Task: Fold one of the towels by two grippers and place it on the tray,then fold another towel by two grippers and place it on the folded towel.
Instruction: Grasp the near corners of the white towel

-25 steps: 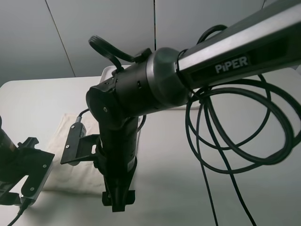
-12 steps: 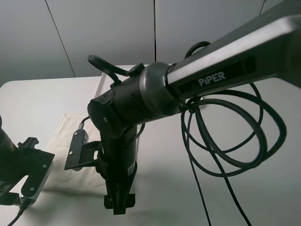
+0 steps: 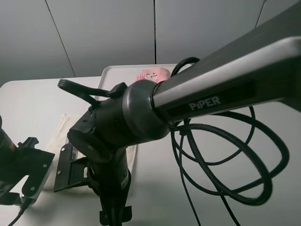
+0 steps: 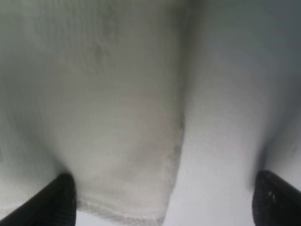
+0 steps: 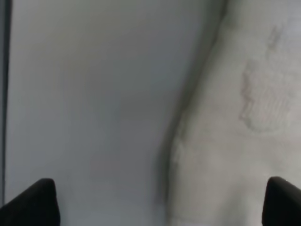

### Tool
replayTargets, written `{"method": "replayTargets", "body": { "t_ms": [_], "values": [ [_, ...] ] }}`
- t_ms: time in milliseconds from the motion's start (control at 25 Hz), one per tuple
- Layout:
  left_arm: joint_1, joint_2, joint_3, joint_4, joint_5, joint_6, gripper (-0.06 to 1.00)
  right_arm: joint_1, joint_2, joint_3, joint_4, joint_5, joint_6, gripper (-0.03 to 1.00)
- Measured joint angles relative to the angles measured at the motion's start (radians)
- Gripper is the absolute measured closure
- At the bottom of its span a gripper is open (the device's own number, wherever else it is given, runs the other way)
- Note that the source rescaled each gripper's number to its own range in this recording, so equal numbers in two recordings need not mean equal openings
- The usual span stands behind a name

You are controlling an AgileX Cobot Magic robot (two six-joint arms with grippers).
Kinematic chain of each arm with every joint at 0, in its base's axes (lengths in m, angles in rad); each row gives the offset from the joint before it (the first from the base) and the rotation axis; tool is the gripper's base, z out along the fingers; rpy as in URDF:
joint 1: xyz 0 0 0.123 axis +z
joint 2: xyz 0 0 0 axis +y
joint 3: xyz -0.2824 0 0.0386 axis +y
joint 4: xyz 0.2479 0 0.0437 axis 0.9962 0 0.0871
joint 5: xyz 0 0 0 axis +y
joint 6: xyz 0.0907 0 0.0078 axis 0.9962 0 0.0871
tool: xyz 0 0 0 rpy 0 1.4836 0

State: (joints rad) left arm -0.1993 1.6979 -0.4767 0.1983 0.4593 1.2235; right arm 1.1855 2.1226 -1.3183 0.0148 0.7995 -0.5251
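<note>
Hovering nearest the camera, the left end effector (image 4: 162,202) and right end effector (image 5: 157,202) both stand wide open, gripping nothing, at edges of the cream-white towel (image 3: 60,134). That towel lies on the surface (image 3: 28,94), near the tray (image 3: 109,74) on its camera side. The pink towel (image 3: 153,74) rests on the tray's far end.

Colour log, high view unless noted.
- Pink towel (image 3: 153,74): pale pink, at 12 o'clock.
- Tray (image 3: 111,73): plain white.
- Cream-white towel (image 4: 108,113): off-white terry with a fine woven texture. A faint embossed motif, tone on tone, shows in the right wrist view.
- Worktop (image 3: 28,99): pale grey-white, unpatterned.
- Right arm (image 3: 141,117): black with a silver-grey band and white "PiPER" lettering.
- Cables (image 3: 176,150): black.
- Left hand (image 4: 162,202) and right hand (image 5: 157,205): black fingertips.
</note>
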Motion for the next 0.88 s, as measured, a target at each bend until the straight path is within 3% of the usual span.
{"method": "replayTargets", "body": {
  "t_ms": [320, 880],
  "values": [
    [0.0, 0.0, 0.0, 0.002, 0.0, -0.002, -0.03, 0.0, 0.002, 0.0, -0.047, 0.025, 0.074, 0.14],
    [0.0, 0.002, 0.0, 0.002, 0.0, -0.005, -0.03, 0.0, 0.051, 0.0, -0.051, 0.045, 0.1, 0.14]
  ]
}}
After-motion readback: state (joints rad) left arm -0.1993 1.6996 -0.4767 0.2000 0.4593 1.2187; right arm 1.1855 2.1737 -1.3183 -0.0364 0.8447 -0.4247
